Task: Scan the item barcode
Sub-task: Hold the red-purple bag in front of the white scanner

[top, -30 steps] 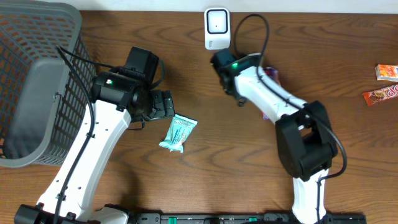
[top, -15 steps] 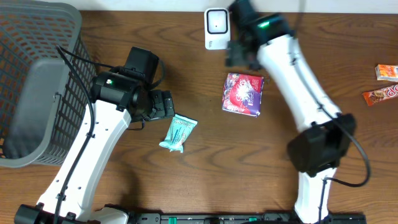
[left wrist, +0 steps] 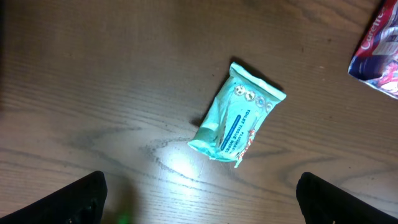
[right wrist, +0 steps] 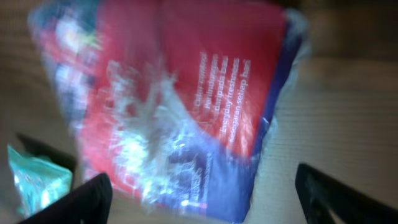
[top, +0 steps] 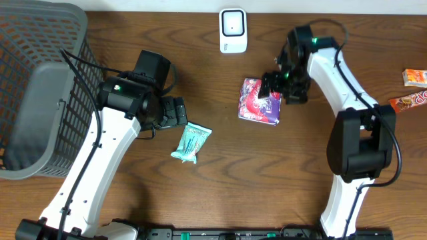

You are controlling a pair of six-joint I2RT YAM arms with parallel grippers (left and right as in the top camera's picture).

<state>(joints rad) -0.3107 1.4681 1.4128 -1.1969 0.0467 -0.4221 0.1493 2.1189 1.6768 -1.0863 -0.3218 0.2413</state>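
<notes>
**At mid-table: red packet being straddled by the right gripper**

Beneath the right gripper (right wrist: 214, 198) the red packet (top: 259, 101) is lying flat on the table (top: 220, 193). It is being straddled rather than pinched, with the fingers spread wide to either side. Its outline is nearly square and set a little askew. The wrist view is blurred, and no barcode is being shown. The scanner (top: 233, 30) is standing near the packet, toward the far edge on the left arm's side. The left gripper (left wrist: 214, 199) is being held spread and empty just beside a teal pack (left wrist: 237, 114), well apart from the packet. The right arm is judged nearer, so closing and lifting toward the scanner is being called for. The wood is bare around the packet. A basket (top: 73, 40) is sitting far left and snacks (top: 408, 101) far right.
</notes>
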